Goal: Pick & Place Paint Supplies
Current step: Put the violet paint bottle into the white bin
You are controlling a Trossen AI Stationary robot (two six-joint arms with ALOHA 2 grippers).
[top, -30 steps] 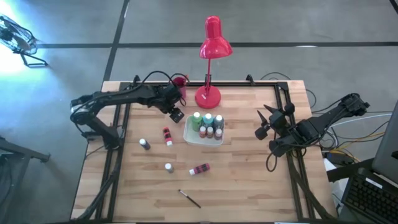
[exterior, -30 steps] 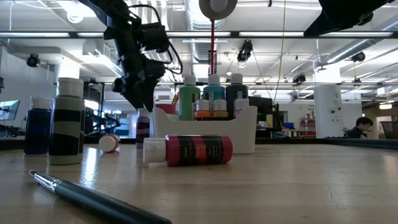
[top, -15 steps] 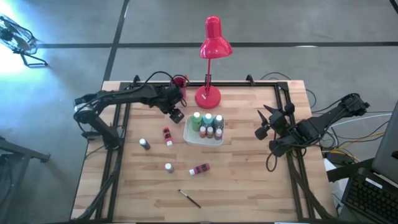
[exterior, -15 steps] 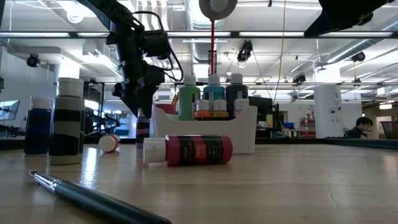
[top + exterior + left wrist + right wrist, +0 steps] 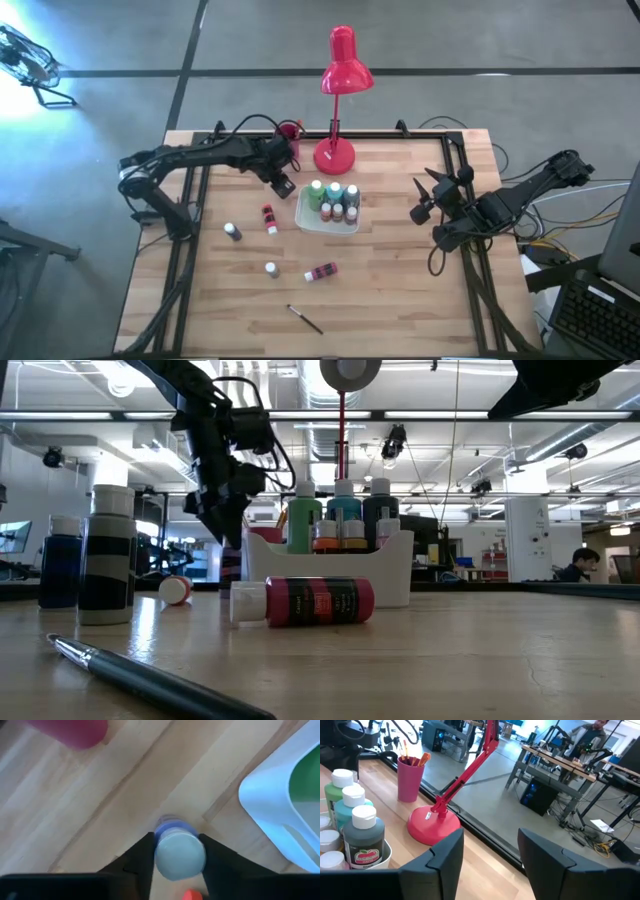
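A small blue paint bottle [image 5: 167, 826] with a pale cap stands on the table just left of the white tray [image 5: 303, 222]. My left gripper [image 5: 281, 183] is over it, shut on its cap. The tray holds several upright paint bottles [image 5: 333, 200]. Loose on the table are a red bottle [image 5: 268, 217] lying on its side, a dark one [image 5: 232, 231] standing, a small one [image 5: 271, 268], another red one [image 5: 321, 271] on its side, and a thin dark pen [image 5: 305, 318]. My right gripper [image 5: 420, 200] hovers open above the table's right part, with nothing between its fingers. My left gripper pinches the blue bottle's pale cap [image 5: 180, 856] between its two fingers, one on each side. The fingers come from above, pointing steeply down. The bottle stands upright with its base on the table beside the tray's left corner.
A red desk lamp [image 5: 335, 152] stands at the far edge, just behind the tray, with a red cup [image 5: 288, 130] of brushes to its left. Bare wood lies between the tray and my right gripper and along the near right.
My left gripper has stayed over the bottle beside the tray, and in the low view its fingers have drawn closer together around it. The bottle stands where it was, and my right arm has kept still.
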